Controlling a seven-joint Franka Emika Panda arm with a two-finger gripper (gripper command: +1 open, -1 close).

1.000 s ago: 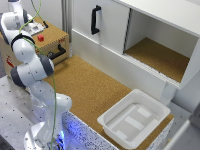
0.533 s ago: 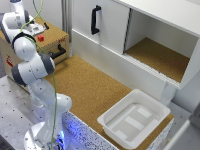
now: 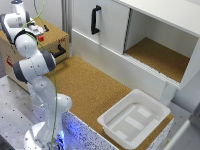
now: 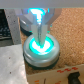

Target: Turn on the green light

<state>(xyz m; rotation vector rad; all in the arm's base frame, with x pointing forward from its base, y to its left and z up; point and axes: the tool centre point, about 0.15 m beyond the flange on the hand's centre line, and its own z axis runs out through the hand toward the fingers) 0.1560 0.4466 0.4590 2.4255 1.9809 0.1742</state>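
Pincer point(image 4: 39, 26) positioned on the lit green light point(image 4: 40, 47).

In the wrist view, the pincer tips stand together with no visible gap, pressing down at the centre of the green light, a round dome button in a silver ring that glows teal. The button sits on a cork-topped surface. In the exterior view, the arm point(image 3: 31, 60) reaches to the wooden box point(image 3: 50, 42) at the exterior view's left, apparently where the button sits, though the arm hides it there. A white tray point(image 3: 134, 119) rests on the bench point(image 3: 92, 87), well apart, below the open cabinet point(image 3: 160, 55).
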